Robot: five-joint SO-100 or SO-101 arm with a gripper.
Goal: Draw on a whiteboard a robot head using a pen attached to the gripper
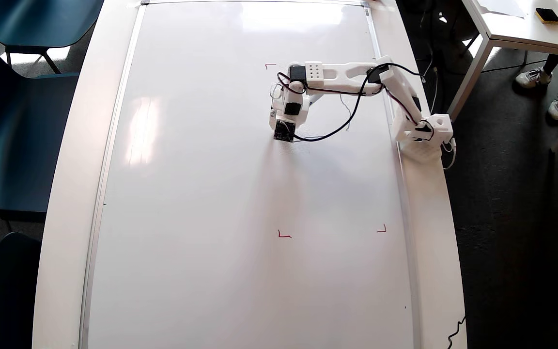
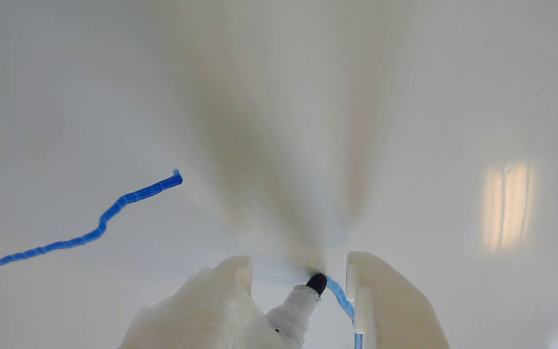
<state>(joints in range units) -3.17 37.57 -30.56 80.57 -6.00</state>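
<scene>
The whiteboard (image 1: 211, 194) lies flat and fills most of the table. My gripper (image 1: 283, 135) points down at it near the upper middle, just below a red corner mark (image 1: 270, 65). In the wrist view the pen (image 2: 296, 305), white with a dark tip, sits between my two white fingers (image 2: 380, 300), and its tip touches the whiteboard (image 2: 405, 97). My gripper (image 2: 298, 264) is shut on the pen. Of the robot head, a wavy blue stroke (image 2: 102, 223) lies to the left and a short blue curve (image 2: 339, 295) runs from the pen tip past the right finger.
The arm's base (image 1: 424, 138) sits on the table's right edge, with a black cable (image 1: 347, 121) looping over the board. Two more red corner marks (image 1: 284, 235) (image 1: 381, 230) lie lower down. Blue chairs (image 1: 12, 121) stand left. A side table (image 1: 526, 29) and someone's shoes (image 1: 533, 77) are upper right.
</scene>
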